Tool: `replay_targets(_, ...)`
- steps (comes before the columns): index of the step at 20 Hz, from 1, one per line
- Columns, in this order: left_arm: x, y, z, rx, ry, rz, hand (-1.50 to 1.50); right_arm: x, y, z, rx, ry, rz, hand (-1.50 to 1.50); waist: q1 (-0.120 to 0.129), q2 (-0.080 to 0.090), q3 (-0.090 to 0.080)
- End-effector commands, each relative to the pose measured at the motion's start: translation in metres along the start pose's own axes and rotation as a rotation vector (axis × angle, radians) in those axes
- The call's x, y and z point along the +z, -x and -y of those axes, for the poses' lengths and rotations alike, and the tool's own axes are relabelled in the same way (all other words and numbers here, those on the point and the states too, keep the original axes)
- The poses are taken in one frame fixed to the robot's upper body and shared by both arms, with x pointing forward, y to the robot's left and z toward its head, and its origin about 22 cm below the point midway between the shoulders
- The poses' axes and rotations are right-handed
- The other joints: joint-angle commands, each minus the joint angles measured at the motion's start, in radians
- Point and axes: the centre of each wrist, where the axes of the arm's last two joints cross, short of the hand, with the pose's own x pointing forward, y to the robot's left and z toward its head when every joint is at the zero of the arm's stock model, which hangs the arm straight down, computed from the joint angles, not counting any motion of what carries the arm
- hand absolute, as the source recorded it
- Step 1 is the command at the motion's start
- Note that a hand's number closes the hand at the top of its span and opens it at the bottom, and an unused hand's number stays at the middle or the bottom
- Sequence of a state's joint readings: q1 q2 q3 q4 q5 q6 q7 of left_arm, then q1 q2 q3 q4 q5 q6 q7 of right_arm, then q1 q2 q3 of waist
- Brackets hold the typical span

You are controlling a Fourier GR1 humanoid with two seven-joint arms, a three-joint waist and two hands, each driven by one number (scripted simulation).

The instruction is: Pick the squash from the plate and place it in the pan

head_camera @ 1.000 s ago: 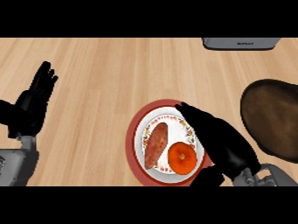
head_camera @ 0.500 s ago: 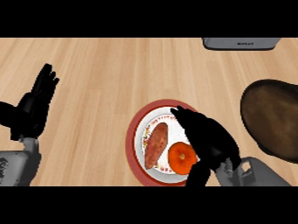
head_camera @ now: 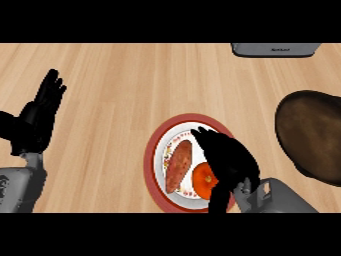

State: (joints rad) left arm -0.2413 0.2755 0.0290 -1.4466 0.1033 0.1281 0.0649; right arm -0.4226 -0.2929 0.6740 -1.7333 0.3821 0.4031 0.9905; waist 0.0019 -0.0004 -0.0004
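Because the task ends in the pan (head_camera: 317,137), it matters that this wide dark vessel sits on the wooden counter (head_camera: 129,80) just to the right of the plate (head_camera: 152,150), near it but not touching. That makes for a short carry across bare wood. A grey appliance (head_camera: 276,49) shows at the far edge, well clear of that route.

The red-rimmed plate lies near the front of the counter, within the right arm's reach. The right hand (head_camera: 228,159) hangs over its right half, coming in from the lower edge, placed there, I judge, to take food off the plate. From above I cannot tell whether it is spread or closed on anything.

The left hand (head_camera: 33,120) rests at the left side, open with fingers up, well apart from everything and taking no part in the pick.

The squash (head_camera: 179,165), probably the round orange piece, lies on the plate partly under the right hand and is not lifted. A long reddish piece sits beside it, just left of that hand, so the grasp needs to single out the right one.
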Motion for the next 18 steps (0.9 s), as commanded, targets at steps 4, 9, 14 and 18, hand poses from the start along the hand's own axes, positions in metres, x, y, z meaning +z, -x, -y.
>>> replay_targets(4, 0.012, -0.002, 0.007, -0.008, 0.010, -0.013, 0.00, -0.010, -0.005, 0.000, 0.090, -0.055, -0.106, -1.50, 0.003, -0.002, 0.000)
replay_targets(9, 0.001, -0.015, 0.005, 0.017, 0.011, -0.009, 0.00, -0.036, -0.002, -0.014, 0.076, -0.105, -0.128, -1.50, 0.003, 0.001, 0.000)
replay_targets(14, -0.012, -0.011, -0.004, 0.019, -0.012, 0.000, 0.00, -0.024, 0.002, -0.041, 0.080, -0.132, -0.125, -1.50, -0.004, 0.001, 0.000)
replay_targets(18, 0.004, -0.006, 0.005, -0.005, 0.018, -0.012, 0.00, -0.041, 0.013, -0.032, 0.120, -0.149, 0.023, 1.50, 0.003, 0.001, 0.001)
